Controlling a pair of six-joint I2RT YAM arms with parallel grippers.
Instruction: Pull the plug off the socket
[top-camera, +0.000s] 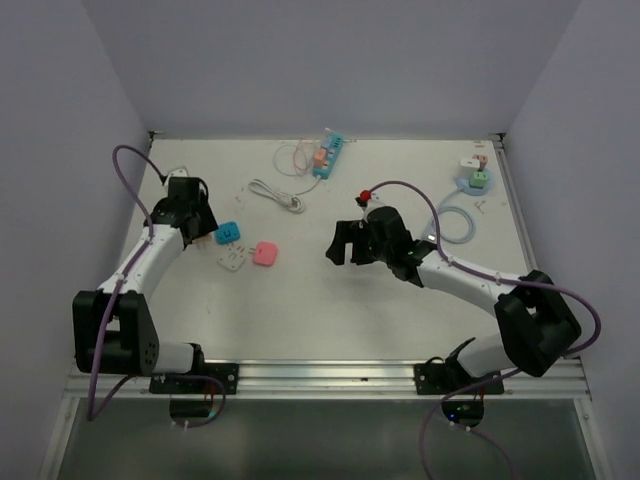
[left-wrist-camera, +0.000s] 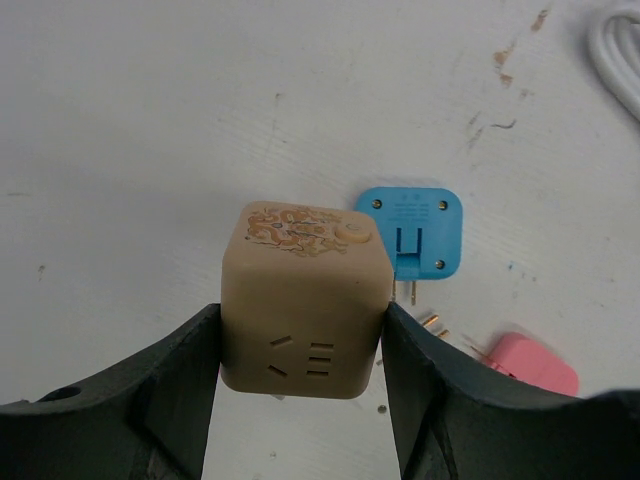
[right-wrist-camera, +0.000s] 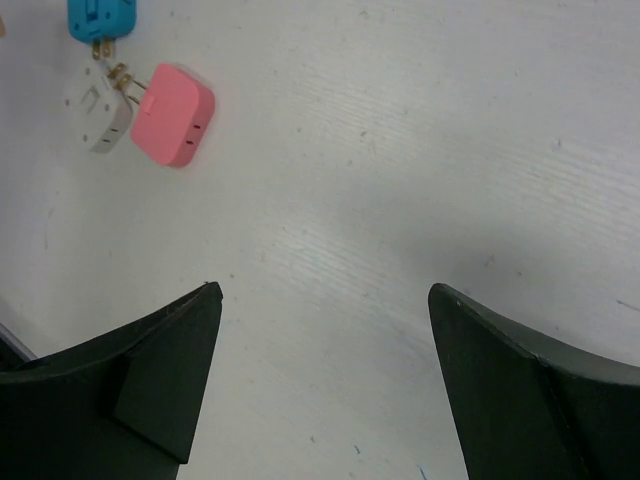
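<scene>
Beige plastic cube socket (left-wrist-camera: 303, 300) sits clamped between the fingers of the left gripper (left-wrist-camera: 303, 335), no plug seen in it, so I think the right gripper (right-wrist-camera: 325, 292), fingers wide and empty, should lift clear of the pink square plug (right-wrist-camera: 172, 115) ahead of its fingertips.

The left arm (top-camera: 150, 262) reaches up the left side of the frame, and the left gripper (left-wrist-camera: 302, 315) is clamped on a beige cube socket (left-wrist-camera: 300, 255) — one finger against each side face. The right arm (top-camera: 470, 280) stretches from the lower right toward the centre, and the right gripper (right-wrist-camera: 322, 292) is spread wide — nothing between its fingers.
</scene>
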